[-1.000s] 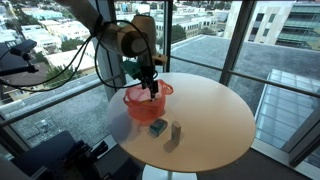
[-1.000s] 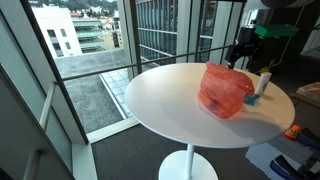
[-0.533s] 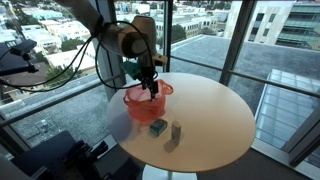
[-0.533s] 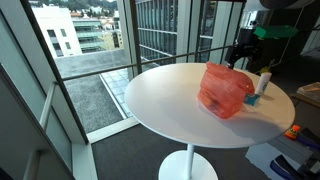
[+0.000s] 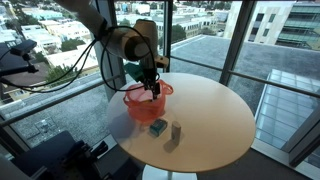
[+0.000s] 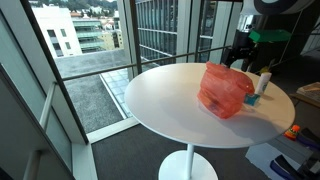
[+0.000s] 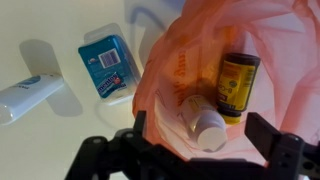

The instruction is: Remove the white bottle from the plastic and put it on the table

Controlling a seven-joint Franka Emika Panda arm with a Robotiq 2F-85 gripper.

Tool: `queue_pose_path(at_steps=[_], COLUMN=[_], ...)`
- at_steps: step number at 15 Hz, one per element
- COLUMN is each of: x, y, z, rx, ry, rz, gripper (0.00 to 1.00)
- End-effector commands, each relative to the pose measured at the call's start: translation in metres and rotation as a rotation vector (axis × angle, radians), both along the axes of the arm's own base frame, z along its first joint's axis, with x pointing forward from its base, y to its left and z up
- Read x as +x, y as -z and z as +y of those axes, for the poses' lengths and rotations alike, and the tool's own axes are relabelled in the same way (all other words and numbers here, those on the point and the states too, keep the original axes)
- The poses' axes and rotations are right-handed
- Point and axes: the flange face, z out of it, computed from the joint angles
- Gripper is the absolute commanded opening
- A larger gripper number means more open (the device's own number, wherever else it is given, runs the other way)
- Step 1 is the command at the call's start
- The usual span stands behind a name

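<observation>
The plastic [image 7: 190, 60] is a translucent red-orange bag on the table [image 5: 215, 120]; it shows in both exterior views [image 5: 148, 102] [image 6: 225, 90]. In the wrist view the white bottle [image 7: 200, 118] lies inside it next to a yellow bottle [image 7: 238, 85]. My gripper [image 7: 200, 138] is open. Its fingers are above the bag, one on each side of the white bottle's capped end. In both exterior views the gripper [image 5: 153, 88] [image 6: 238, 60] hangs over the bag's rim, and the white bottle is hidden.
A small teal block [image 7: 105, 62] [image 5: 158, 127] and a small grey upright block [image 5: 175, 133] [image 6: 264, 83] stand beside the bag near the table's edge. The block shows as a whitish tube [image 7: 28, 97] in the wrist view. Glass walls surround the round table.
</observation>
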Motion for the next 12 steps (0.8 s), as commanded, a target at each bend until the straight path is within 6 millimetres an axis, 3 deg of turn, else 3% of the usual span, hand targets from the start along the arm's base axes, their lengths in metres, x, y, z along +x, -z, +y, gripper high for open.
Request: queue_pose_path(at_steps=[1,12], x=[0.016,0.031], y=[0.001,0.011], z=[0.002,0.023], rx=[0.01,0.013], ry=[0.024,0.003], rz=[-0.016,-0.02], gripper=[1.0,1.0])
